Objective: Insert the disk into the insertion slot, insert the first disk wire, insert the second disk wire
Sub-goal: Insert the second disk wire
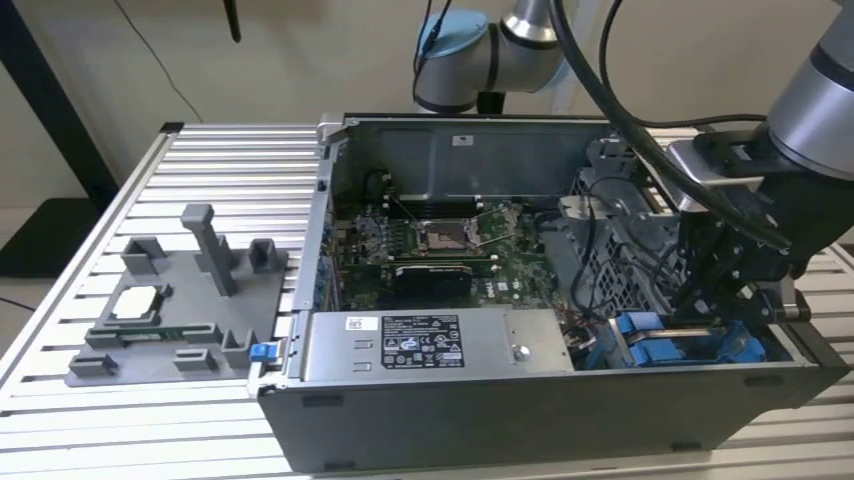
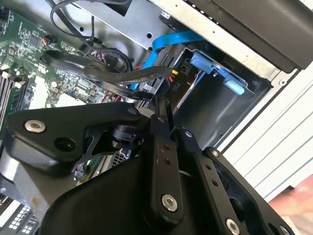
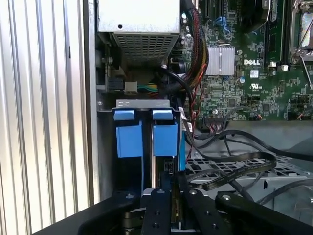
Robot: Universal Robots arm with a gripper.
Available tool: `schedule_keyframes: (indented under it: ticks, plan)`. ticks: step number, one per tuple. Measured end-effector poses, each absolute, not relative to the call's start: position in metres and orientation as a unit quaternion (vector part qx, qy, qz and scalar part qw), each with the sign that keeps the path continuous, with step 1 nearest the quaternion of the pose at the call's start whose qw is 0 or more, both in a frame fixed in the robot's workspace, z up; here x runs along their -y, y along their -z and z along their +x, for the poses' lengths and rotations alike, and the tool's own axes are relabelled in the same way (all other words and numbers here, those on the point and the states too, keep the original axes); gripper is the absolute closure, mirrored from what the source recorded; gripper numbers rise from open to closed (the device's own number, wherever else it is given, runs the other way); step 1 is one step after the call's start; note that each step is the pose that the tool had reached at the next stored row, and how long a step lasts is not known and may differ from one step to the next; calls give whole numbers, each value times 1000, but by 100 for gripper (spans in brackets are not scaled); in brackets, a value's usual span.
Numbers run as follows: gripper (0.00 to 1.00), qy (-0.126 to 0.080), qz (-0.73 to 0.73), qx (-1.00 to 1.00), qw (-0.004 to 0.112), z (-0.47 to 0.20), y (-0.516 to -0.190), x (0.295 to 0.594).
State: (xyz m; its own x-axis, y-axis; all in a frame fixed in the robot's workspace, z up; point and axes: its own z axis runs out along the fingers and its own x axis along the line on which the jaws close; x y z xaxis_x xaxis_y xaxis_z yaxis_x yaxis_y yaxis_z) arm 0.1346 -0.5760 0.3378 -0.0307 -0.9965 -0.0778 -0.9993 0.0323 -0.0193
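My gripper (image 1: 717, 318) reaches down into the front corner of the open computer case, on the exterior view's right. Its fingers (image 3: 159, 208) stand close together over the insertion slot (image 3: 142, 104), a grey metal bay with blue plastic parts. Two blue carrier fronts sit side by side in it; the one under my fingers looks like the disk (image 3: 165, 138), its metal face hidden. A flat black disk wire (image 3: 234, 172) loops across the cage and ends at my fingertips. In the second wrist view my gripper (image 2: 163, 105) appears shut on this wire's black connector (image 2: 152, 84).
A grey labelled power-supply box (image 1: 420, 343) lies along the case's front wall, with the motherboard (image 1: 427, 245) behind it. A perforated grey cage (image 1: 607, 260) and loose black cables (image 3: 230, 139) crowd the bay. A blue flat cable (image 2: 168, 43) runs nearby. A grey fixture (image 1: 174, 310) stands on the slatted table.
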Motion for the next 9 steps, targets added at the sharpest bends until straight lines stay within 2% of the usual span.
schedule_keyframes:
  ticks: [4,5,9]
  plan:
    - [100,-18,-695,-717,36,135,-334,576]
    - [0,-19,-695,-717,37,135,-335,576]
    - [0,-19,-695,-717,37,134,-352,576]
